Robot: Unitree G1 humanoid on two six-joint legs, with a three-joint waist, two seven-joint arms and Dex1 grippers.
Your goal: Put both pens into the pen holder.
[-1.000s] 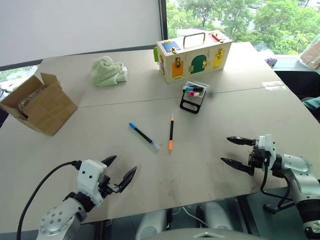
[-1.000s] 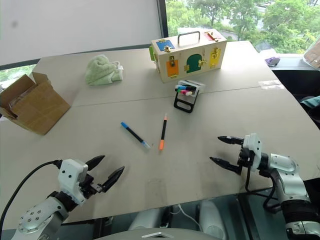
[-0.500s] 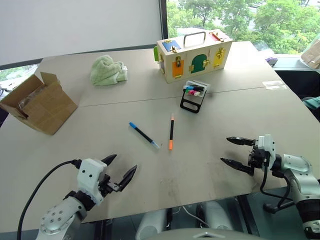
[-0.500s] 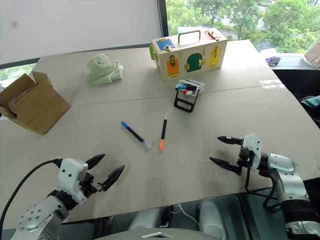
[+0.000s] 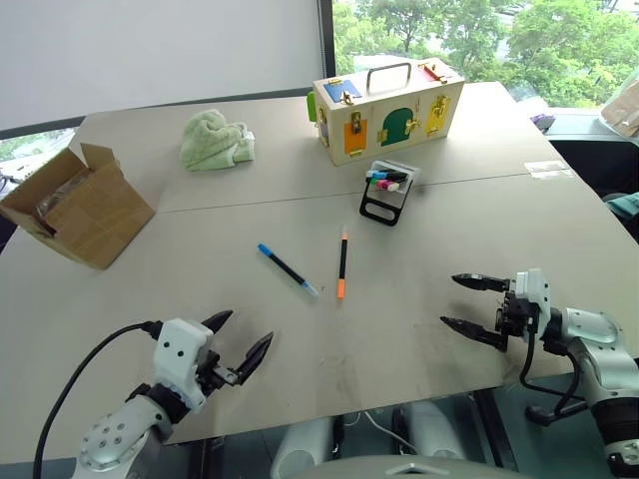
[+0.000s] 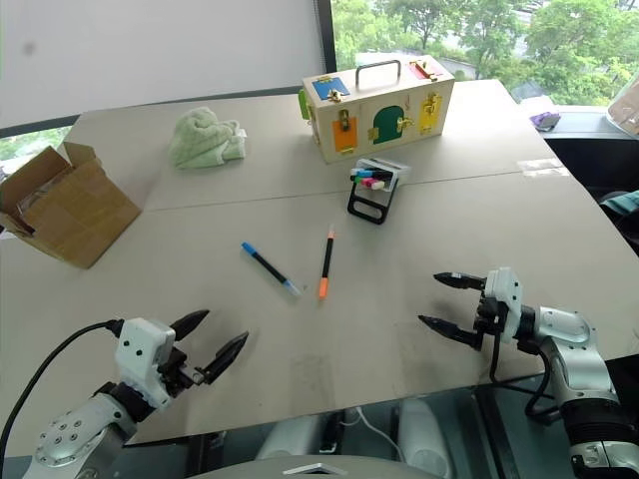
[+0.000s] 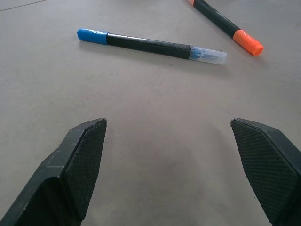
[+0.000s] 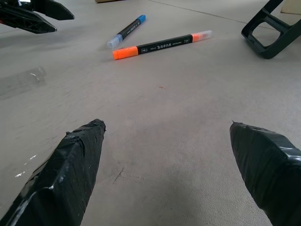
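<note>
Two pens lie side by side mid-table: a blue-capped pen [image 5: 287, 269] with a pale tip and an orange-ended pen [image 5: 341, 263]. Behind them stands the pen holder [image 5: 385, 194], a small black wire stand with a whitish top and several short colourful markers in it. My left gripper [image 5: 239, 349] hovers open near the front left edge, the blue-capped pen [image 7: 149, 45] ahead of its fingers. My right gripper [image 5: 467, 302] is open at the front right, pointing toward the orange-ended pen [image 8: 161, 45]. Neither holds anything.
A wooden latch box [image 5: 386, 111] with a handle stands behind the holder. A green cloth [image 5: 215, 141] lies at the back left. An open cardboard box [image 5: 78, 206] sits at the left edge. The table [image 5: 200, 289] has a seam across its middle.
</note>
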